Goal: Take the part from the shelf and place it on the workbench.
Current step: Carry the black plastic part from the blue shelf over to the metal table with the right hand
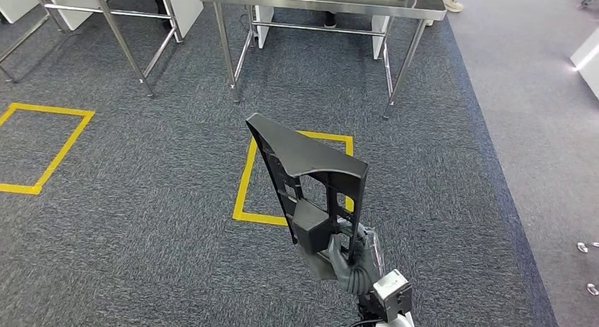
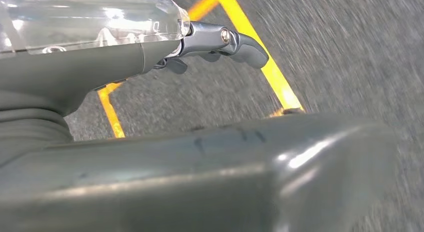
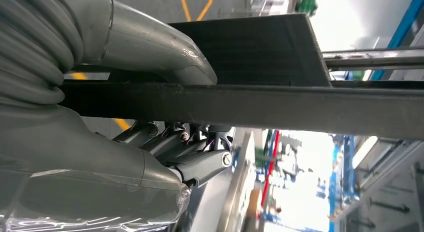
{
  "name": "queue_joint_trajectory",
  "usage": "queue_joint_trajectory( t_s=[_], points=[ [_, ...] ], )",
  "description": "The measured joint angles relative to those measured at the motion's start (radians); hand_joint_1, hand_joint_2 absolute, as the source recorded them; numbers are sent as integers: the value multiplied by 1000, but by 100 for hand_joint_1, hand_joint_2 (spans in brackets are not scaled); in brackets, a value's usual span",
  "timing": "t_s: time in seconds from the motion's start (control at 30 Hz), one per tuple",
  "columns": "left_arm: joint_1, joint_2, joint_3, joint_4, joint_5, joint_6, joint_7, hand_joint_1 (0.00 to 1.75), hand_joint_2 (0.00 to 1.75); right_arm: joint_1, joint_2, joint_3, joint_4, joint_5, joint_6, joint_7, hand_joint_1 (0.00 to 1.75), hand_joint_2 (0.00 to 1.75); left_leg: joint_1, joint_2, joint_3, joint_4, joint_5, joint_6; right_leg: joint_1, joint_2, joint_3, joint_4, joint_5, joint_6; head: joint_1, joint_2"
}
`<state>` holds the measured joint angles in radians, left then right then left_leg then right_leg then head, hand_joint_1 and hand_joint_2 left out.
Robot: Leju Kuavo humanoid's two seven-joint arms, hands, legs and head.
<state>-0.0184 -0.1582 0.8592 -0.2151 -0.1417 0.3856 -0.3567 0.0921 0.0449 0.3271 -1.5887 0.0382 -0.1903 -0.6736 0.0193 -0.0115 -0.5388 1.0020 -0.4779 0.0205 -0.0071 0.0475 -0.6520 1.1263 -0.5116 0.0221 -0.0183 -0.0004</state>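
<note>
My right hand grips the part, a black ribbed plastic panel with a pointed top, and holds it upright over the carpet at the lower middle of the head view. In the right wrist view the grey thumb lies across the part's flat face and the darker fingers wrap its other side. The steel workbench stands ahead at the top of the head view, well beyond the part. My left hand hangs above the carpet, its fingers stretched out and holding nothing.
A yellow taped square lies on the carpet under the part, another at the left. A second steel table stands at the far left. A person's shoe shows beyond the workbench. Lighter floor runs along the right.
</note>
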Motion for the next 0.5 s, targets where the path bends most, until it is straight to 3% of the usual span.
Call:
queue_joint_trajectory(
  t_s=[0.03,0.07,0.1,0.13,0.17,0.23,0.3,0.4,0.47,0.5],
  points=[
    [2,7,-5,0,-22,-21,3,0,0,12,-2,-22,-14,3,-5,0,175,175,-1,13,0,0,0,3,-1,-25,-31,66,-35,5,0,0],
    [4,16,-12,0,-46,-39,6,0,0,30,-4,-45,-29,9,-14,0,175,175,-2,26,-1,0,-2,4,-3,-35,-61,131,-63,9,0,0],
    [6,24,-21,0,-68,-58,8,0,0,53,-5,-69,-46,16,-28,1,175,175,-3,38,-1,0,-3,5,-5,-39,-80,171,-74,12,0,0],
    [6,31,-31,0,-86,-77,9,0,0,79,-5,-94,-66,27,-43,3,175,175,-3,46,0,0,-6,4,-7,-41,-80,174,-65,14,0,0],
    [6,38,-40,0,-98,-96,9,0,0,106,-4,-119,-87,43,-57,9,175,175,-3,53,3,0,-9,1,-9,-44,-59,137,-40,14,0,0],
    [2,49,-54,0,-110,-132,7,0,0,149,0,-165,-131,80,-79,30,175,175,-5,64,9,1,-17,-8,-7,-60,20,-5,17,8,0,0],
    [-5,56,-63,0,-117,-157,5,0,0,175,10,-202,-166,114,-91,56,175,175,-8,74,15,1,-25,-19,0,-71,71,-94,37,-5,0,0],
    [-15,65,-75,0,-128,-173,5,0,0,196,25,-238,-197,150,-102,86,175,175,-9,80,27,-1,-33,-34,2,-63,81,-108,31,-25,0,0],
    [-18,69,-80,0,-134,-179,6,0,0,202,33,-252,-209,168,-106,98,175,175,-7,59,16,39,-59,-42,-3,-57,91,-115,31,-38,0,0],
    [-17,72,-82,0,-137,-181,6,0,0,202,37,-258,-214,174,-108,102,175,175,-6,42,-8,90,-84,-45,-5,-55,96,-117,30,-44,-1,0]
  ],
)
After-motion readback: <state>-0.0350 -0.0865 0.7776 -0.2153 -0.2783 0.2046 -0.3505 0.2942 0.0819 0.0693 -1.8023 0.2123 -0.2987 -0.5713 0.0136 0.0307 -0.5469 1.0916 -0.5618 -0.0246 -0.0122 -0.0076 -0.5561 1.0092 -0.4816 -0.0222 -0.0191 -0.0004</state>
